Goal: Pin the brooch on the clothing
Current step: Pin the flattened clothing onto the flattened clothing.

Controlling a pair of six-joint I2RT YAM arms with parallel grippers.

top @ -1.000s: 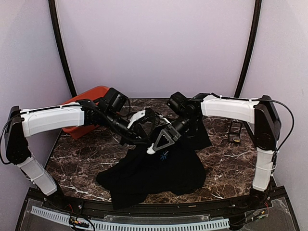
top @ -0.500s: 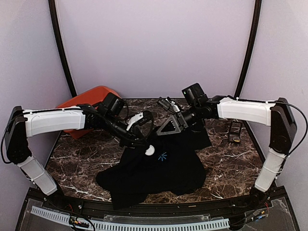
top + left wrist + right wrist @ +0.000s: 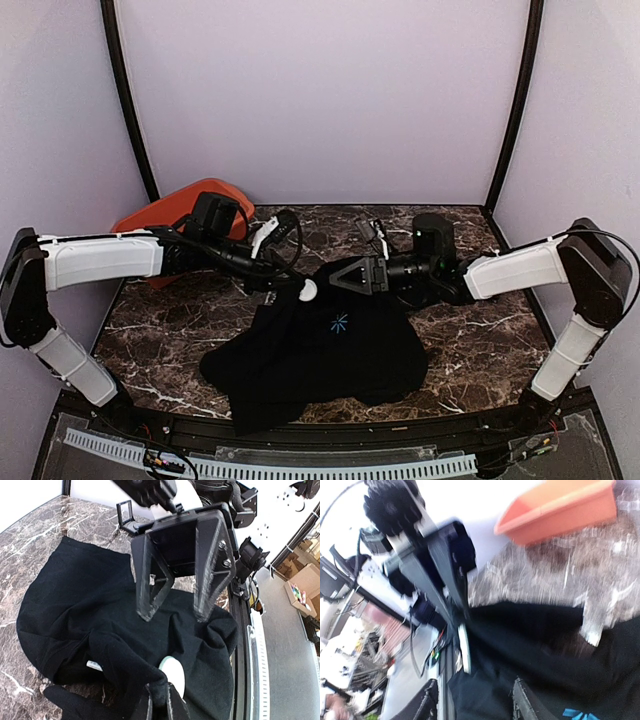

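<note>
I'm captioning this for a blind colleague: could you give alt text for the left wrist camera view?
The left gripper, at the bottom edge, pinches a raised fold of a crumpled black T-shirt on a marble table. Facing it, the right gripper hangs open over the shirt, holding nothing.

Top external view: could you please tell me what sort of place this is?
Probably a robotics lab test cell: a left arm and right arm mounted at a marble-patterned table, enclosed by plain lilac walls, with a black T-shirt on it. Cardboard boxes sit beyond.
</note>
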